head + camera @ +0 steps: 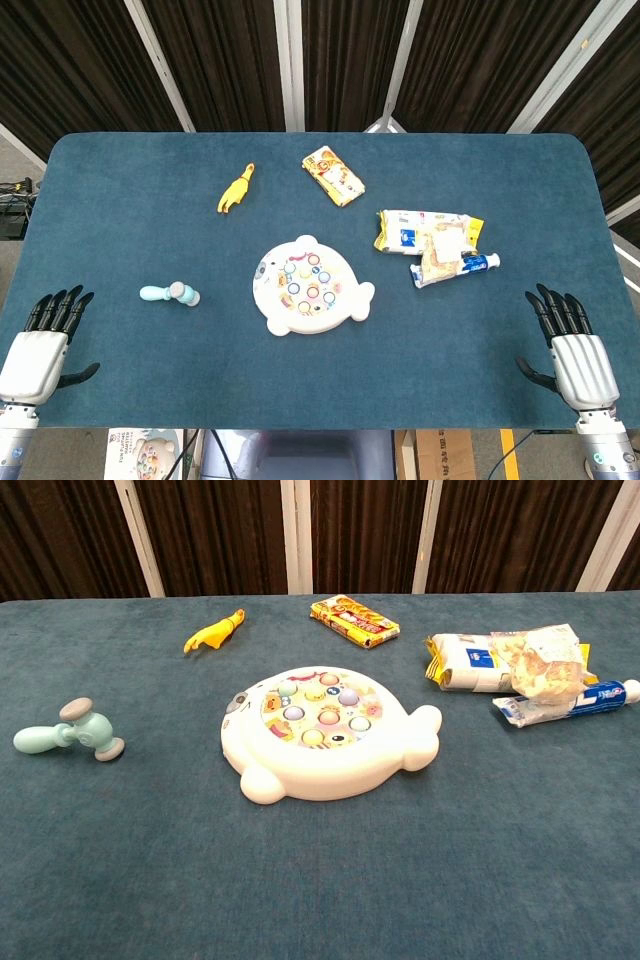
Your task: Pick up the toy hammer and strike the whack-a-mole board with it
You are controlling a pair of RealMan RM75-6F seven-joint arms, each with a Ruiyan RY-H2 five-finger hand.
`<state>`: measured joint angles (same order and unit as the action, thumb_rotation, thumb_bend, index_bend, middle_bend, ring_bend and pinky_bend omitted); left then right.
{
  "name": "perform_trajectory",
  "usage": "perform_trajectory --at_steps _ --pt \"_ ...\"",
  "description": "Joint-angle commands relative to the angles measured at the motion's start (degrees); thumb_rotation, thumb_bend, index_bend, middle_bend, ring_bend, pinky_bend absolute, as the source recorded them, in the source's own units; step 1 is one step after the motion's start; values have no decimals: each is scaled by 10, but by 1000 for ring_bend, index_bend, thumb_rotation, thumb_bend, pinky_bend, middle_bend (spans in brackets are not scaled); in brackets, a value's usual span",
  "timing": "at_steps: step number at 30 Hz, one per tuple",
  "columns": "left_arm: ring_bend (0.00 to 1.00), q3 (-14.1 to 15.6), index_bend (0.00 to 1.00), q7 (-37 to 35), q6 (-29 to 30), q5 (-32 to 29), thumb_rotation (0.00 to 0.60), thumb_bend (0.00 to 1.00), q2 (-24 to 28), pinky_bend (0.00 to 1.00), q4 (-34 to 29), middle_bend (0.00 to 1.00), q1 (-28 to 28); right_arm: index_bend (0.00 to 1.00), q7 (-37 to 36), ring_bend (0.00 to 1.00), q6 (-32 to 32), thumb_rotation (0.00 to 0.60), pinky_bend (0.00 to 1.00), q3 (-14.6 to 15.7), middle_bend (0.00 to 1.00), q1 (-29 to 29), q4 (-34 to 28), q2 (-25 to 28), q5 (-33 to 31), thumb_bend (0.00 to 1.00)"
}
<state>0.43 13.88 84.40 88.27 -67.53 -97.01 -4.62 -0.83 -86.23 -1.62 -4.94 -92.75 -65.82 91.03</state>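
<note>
A pale blue toy hammer (170,294) (68,734) lies on its side on the blue table, left of centre, its handle pointing left. The white whale-shaped whack-a-mole board (309,286) (320,733) with coloured buttons sits at the table's middle. My left hand (42,343) hovers above the near left edge, fingers spread and holding nothing, well short of the hammer. My right hand (572,351) hovers above the near right edge, also spread and empty. Neither hand shows in the chest view.
A yellow rubber chicken (236,189) (213,632) lies behind the hammer. An orange snack packet (333,176) (354,620) is at the back centre. Snack bags (425,233) (505,658) and a blue tube (472,265) (565,702) lie right of the board.
</note>
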Motion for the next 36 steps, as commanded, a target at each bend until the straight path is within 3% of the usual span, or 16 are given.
perform_trajectory --at_steps 1,15,25,36 --pt "0 0 0 1 0 0 600 0 0 0 0 0 0 0 -1 0 1 600 0 0 0 0 0 0 -1 233" --pt "0 -7 0 -1 -19 -17 600 0 0 0 -7 0 -9 0 -4 0 4 600 0 1 0 0 -6 2 -2 233" --pt "0 -68 13 49 -118 -105 600 41 18 15 -77 5 -85 0 -18 0 12 600 0 -1 0 -2 -8 2 -10 233" --pt "7 -132 321 172 -246 -319 600 220 -10 93 -87 175 -205 0 -31 0 20 600 0 -5 0 -4 -11 3 -22 232"
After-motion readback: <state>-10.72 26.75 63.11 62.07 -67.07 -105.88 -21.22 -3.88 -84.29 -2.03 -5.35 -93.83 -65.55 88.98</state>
